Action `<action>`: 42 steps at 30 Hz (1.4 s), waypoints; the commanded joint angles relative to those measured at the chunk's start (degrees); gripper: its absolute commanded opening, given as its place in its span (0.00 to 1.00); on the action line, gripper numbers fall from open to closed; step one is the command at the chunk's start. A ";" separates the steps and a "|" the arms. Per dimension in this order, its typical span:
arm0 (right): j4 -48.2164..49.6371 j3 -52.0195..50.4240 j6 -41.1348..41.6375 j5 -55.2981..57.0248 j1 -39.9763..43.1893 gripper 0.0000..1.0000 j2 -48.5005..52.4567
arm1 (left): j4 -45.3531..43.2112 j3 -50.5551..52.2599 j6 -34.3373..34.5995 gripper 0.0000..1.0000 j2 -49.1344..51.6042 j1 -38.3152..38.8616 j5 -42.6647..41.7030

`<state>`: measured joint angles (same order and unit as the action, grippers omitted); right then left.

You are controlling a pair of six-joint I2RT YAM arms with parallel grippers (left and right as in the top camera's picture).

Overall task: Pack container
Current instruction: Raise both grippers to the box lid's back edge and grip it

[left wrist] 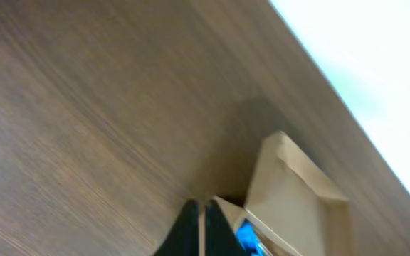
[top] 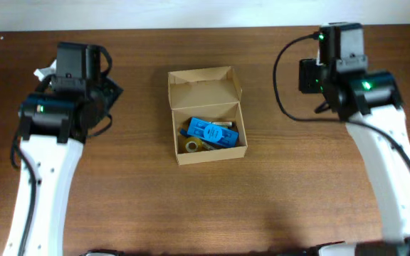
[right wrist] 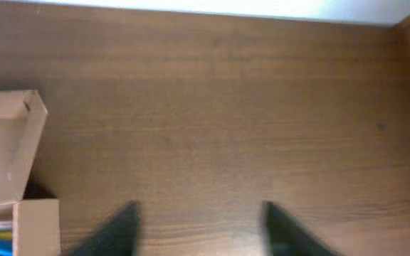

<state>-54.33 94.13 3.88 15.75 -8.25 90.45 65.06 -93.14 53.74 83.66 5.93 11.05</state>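
Observation:
The tan cardboard container (top: 206, 114) stands at the table's middle with its flap lid (top: 203, 87) open toward the back. Inside lie a flat blue plastic object (top: 212, 132) and small yellow items (top: 191, 145). My left gripper (left wrist: 202, 213) is shut and empty, well left of the box; the left wrist view shows the box's lid (left wrist: 290, 199) and a bit of blue (left wrist: 246, 236). My right gripper (right wrist: 199, 217) is open and empty over bare wood, right of the box; the box's edge (right wrist: 9, 153) shows at the left of the right wrist view.
The brown wooden table (top: 205, 206) ends at a white wall along the back edge. Black cables hang by the right arm (top: 376, 135). The left arm (top: 52, 142) stands at the far left.

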 commanded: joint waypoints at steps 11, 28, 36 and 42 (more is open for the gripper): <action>3.67 1.46 6.93 -30.21 4.90 0.03 19.58 | -16.33 -0.55 -0.26 0.02 24.65 -5.35 -25.31; 10.19 1.40 17.66 -47.23 4.11 0.03 33.68 | -21.03 -0.55 2.40 0.02 44.19 -4.66 -45.00; 16.31 1.38 19.58 -48.09 -0.17 0.03 33.88 | -25.81 -0.55 4.96 0.02 46.84 -2.49 -50.29; 19.34 1.36 20.59 -49.94 -2.03 0.04 37.05 | -27.87 -0.55 4.87 0.02 46.84 -1.16 -51.89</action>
<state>-36.80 94.70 24.03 -31.81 -9.65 126.15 38.22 -93.12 58.13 129.86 4.56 -38.24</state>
